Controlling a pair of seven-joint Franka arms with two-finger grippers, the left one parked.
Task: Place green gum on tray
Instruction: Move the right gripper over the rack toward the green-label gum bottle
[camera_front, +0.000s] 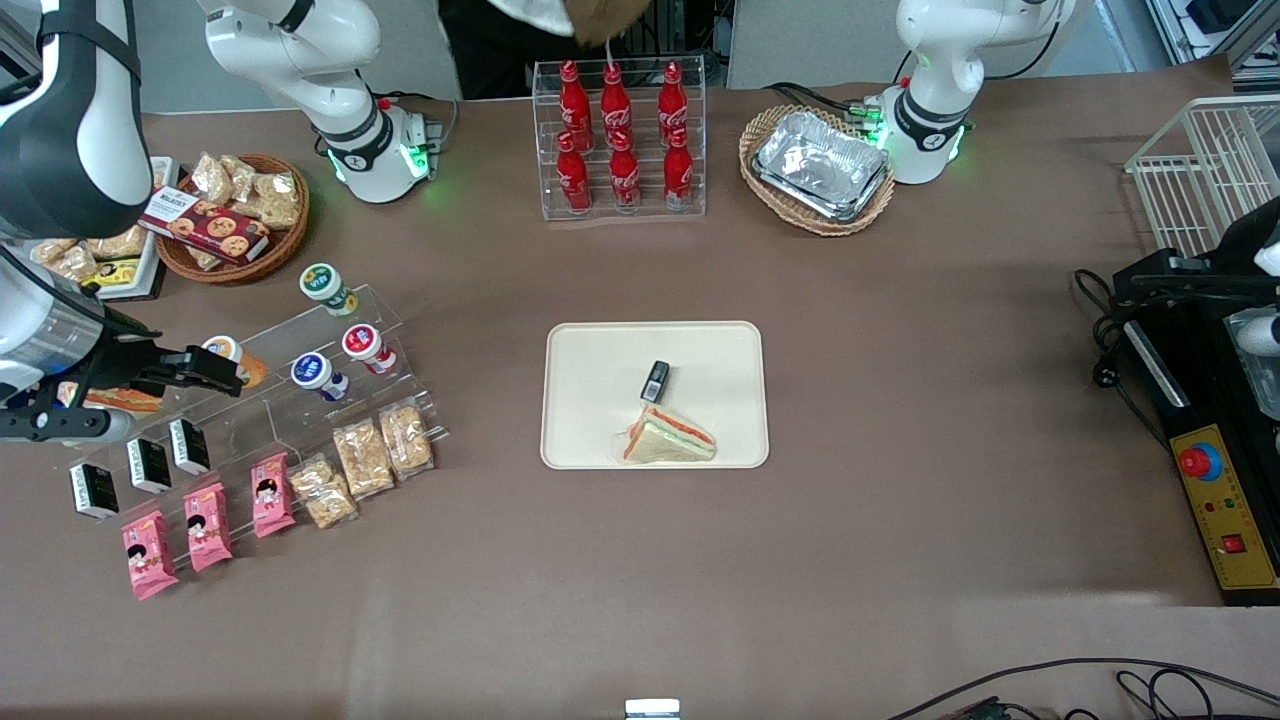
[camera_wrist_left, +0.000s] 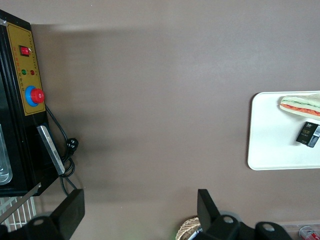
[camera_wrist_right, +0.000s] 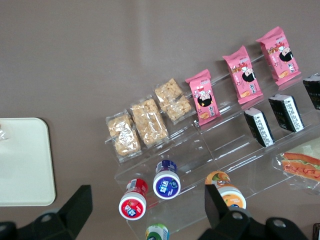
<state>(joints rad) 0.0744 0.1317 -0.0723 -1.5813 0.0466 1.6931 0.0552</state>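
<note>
Above the rack: hand (camera_front: 215, 372), seemingly open.

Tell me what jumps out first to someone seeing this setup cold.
Probably the cream tray mid-table, already holding a sandwich and a small dark packet. Then the clear stepped rack toward the working arm's end, with the green gum and orange-lidded bottle on its top step above red- and blue-lidded bottles. The gripper hovers open beside the orange-lidded one, holding nothing.
</note>
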